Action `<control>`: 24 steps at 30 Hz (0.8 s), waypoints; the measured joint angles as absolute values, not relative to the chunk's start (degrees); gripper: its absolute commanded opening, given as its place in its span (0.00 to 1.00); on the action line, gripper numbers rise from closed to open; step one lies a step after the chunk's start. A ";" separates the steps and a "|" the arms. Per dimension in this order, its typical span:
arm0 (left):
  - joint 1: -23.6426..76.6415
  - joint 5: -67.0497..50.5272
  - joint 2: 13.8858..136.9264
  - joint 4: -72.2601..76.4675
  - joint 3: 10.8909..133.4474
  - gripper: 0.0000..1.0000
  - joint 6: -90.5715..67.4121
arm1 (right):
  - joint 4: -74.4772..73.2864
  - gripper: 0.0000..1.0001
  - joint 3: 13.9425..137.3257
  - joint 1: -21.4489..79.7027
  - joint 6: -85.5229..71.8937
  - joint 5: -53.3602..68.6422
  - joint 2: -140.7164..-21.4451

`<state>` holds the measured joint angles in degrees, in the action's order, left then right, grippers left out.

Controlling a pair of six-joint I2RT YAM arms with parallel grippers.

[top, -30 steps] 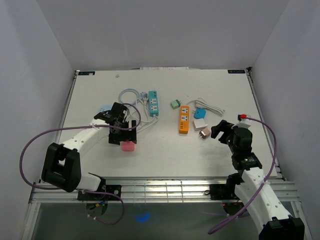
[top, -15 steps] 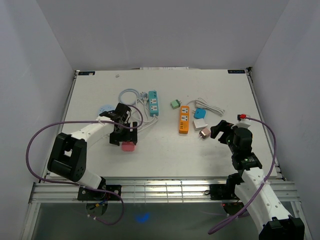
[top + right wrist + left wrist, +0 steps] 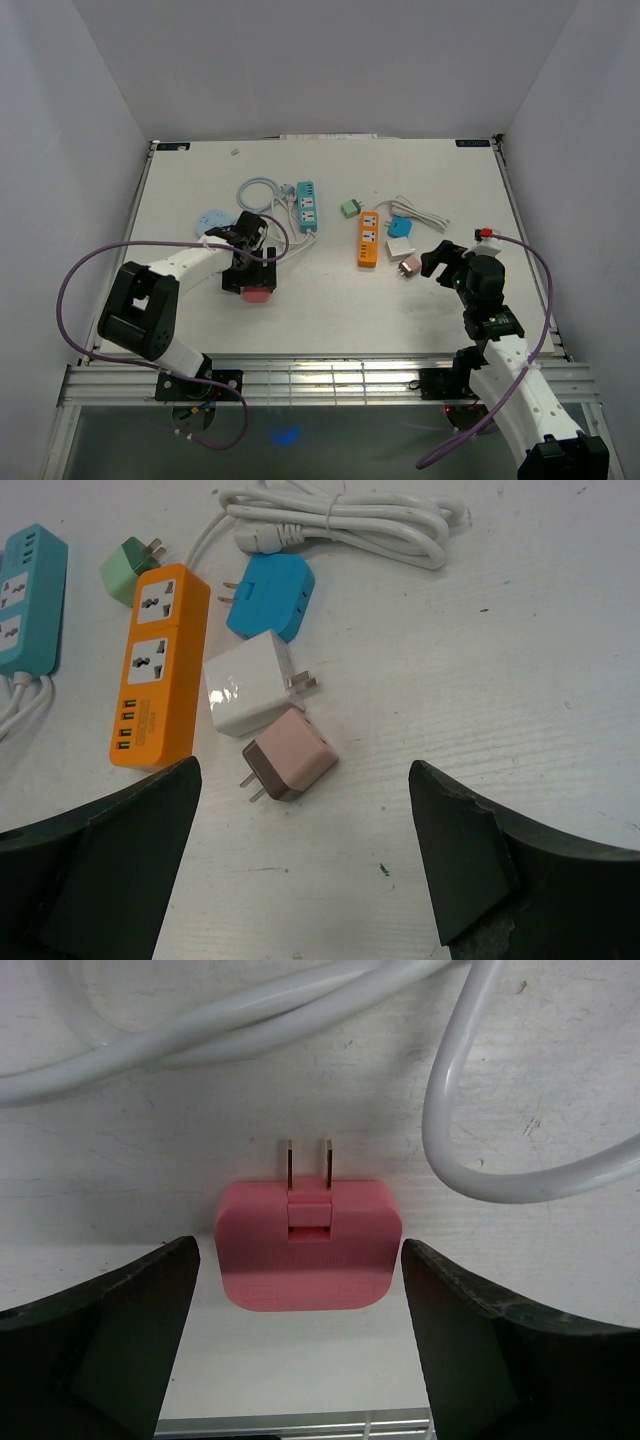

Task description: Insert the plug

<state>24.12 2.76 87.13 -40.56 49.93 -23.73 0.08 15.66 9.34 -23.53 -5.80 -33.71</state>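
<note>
A pink plug (image 3: pixel 307 1245) lies flat on the white table (image 3: pixel 330 310), its two prongs pointing away from the left wrist camera. My left gripper (image 3: pixel 298 1295) is open and low over it, one finger on each side of the plug (image 3: pixel 258 294), with small gaps between the fingers and its sides. A teal power strip (image 3: pixel 308 207) and an orange power strip (image 3: pixel 368 238) lie further back. My right gripper (image 3: pixel 437 262) hangs open above the table, just short of a pinkish-brown plug (image 3: pixel 290 755), and holds nothing.
By the orange strip (image 3: pixel 160 665) lie a green plug (image 3: pixel 127 568), a blue plug (image 3: pixel 272 598), a white plug (image 3: pixel 245 697) and a bundled white cable (image 3: pixel 340 520). The teal strip's white cord (image 3: pixel 480 1130) loops just beyond the pink plug. A pale blue disc (image 3: pixel 212 217) sits at left.
My left arm has swung in and its gripper has come down over the pink plug, which now sits between the open fingers. The right arm has not moved.
</note>
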 measured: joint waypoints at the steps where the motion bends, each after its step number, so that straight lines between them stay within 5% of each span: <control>1: 24.14 3.07 87.24 -40.34 49.93 0.91 -23.92 | 0.10 0.89 15.64 9.34 -23.53 -5.80 -33.67; 9: 24.86 4.34 88.92 -39.83 49.95 0.79 -24.64 | 0.10 0.89 15.64 9.34 -23.55 -5.80 -33.08; 17: 25.71 4.97 89.14 -39.83 50.11 0.53 -25.06 | 0.10 0.89 15.64 9.34 -23.55 -5.65 -33.04; 24: 25.74 -0.73 85.97 -40.56 50.63 0.51 -26.13 | 0.58 0.95 15.64 9.34 -23.73 -0.69 -33.74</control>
